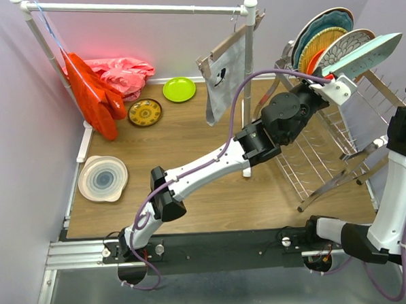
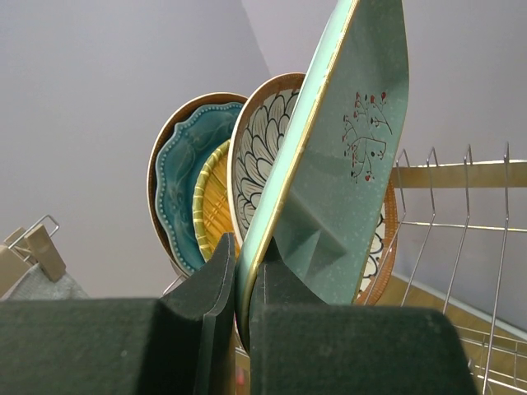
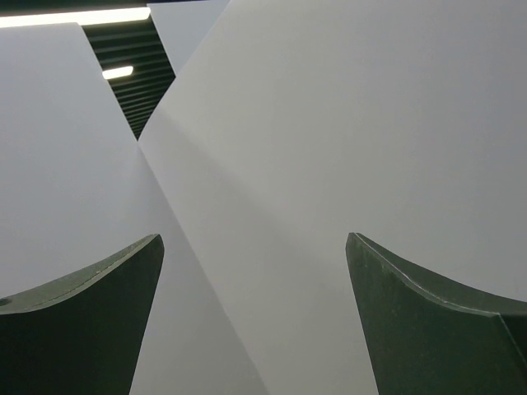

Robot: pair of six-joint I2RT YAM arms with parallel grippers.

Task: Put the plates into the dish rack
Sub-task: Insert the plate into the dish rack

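Note:
My left gripper (image 1: 330, 84) (image 2: 245, 247) is shut on the lower edge of the mint rectangular tray (image 1: 365, 51) (image 2: 346, 164). It holds the tray tilted on edge above the dish rack (image 1: 325, 160) (image 2: 461, 224), close in front of the plates standing there. Those include a teal scalloped plate (image 2: 176, 179), a woven yellow plate (image 2: 211, 206), an orange one (image 1: 313, 62) and a brown-rimmed floral plate (image 2: 260, 156). On the table lie a lime green plate (image 1: 178, 89), a yellow-brown patterned plate (image 1: 145, 113) and a white ringed plate (image 1: 103, 177). My right gripper (image 3: 255, 247) is open and empty, facing bare walls.
A white pipe rail (image 1: 141, 9) spans the back, with a grey cloth (image 1: 223, 79) clipped at its right post. A red cloth (image 1: 91, 96) hangs at its left post and a pink cloth (image 1: 124, 71) lies behind it. My right arm (image 1: 401, 162) stands at the right edge.

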